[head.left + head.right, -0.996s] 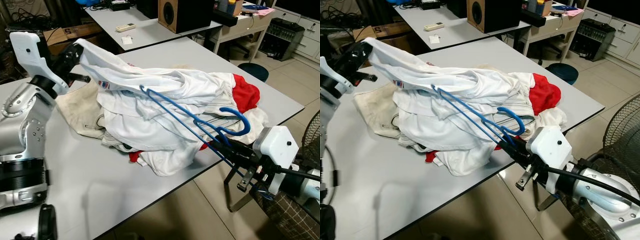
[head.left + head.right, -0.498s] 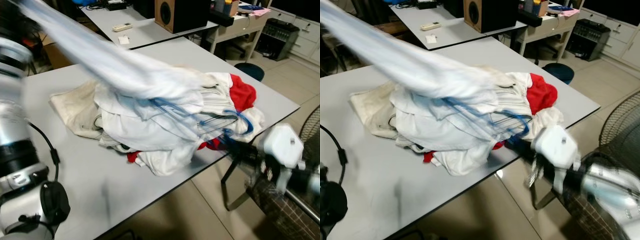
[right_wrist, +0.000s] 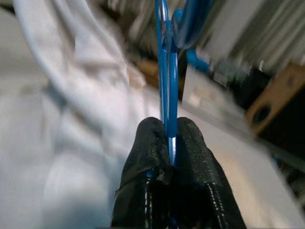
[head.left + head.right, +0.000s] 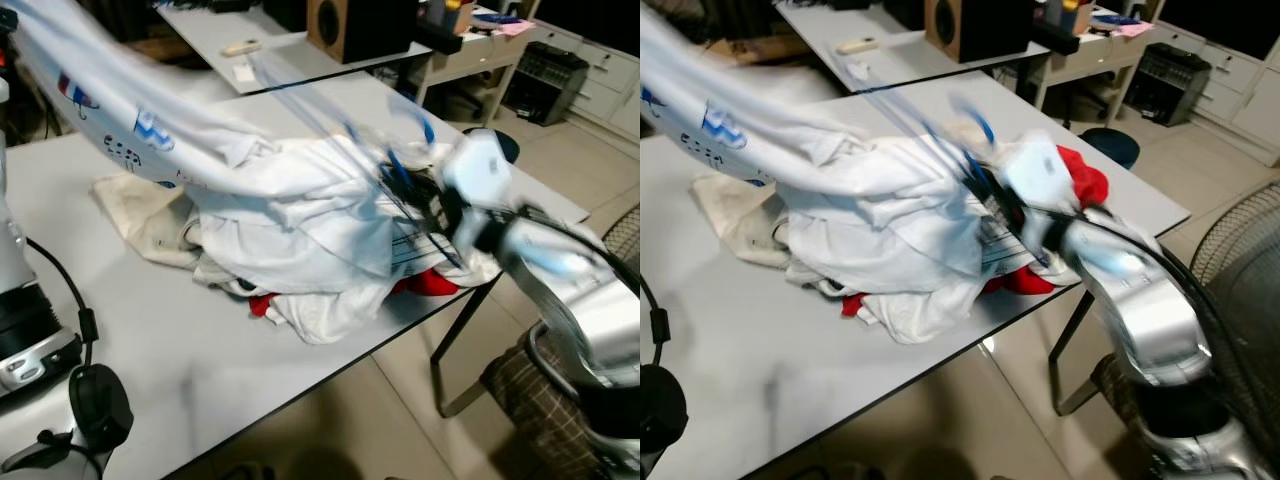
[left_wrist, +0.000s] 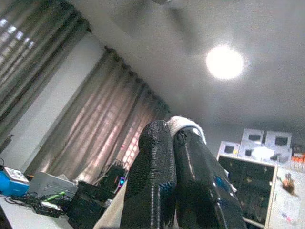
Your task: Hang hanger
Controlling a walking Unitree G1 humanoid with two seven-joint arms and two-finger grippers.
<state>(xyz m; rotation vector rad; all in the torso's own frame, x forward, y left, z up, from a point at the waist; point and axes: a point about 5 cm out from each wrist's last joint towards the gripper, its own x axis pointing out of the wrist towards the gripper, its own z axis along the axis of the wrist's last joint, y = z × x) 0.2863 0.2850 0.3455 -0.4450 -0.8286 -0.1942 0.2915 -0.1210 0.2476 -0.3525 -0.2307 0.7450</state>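
While right pincer point(image 3: 169, 143) clamps blue hanger point(image 3: 167, 71) | left pincer point(image 5: 174, 138) pinches white shirt point(image 4: 150, 135) above table point(image 4: 120, 330).

Right gripper point(image 3: 170, 136) clamps its two black fingers point(image 3: 145, 152) tight on the blue hanger point(image 3: 167, 81), whose thin wires run straight out from the tips. Blurred white clothing point(image 3: 62, 129) sits beside them, around nine o'clock of the grip.

Right tool point(image 3: 171, 136) reaches forward over the bench, fingers pinched together; left tool point(image 5: 174, 138) raised high, fingers closed.
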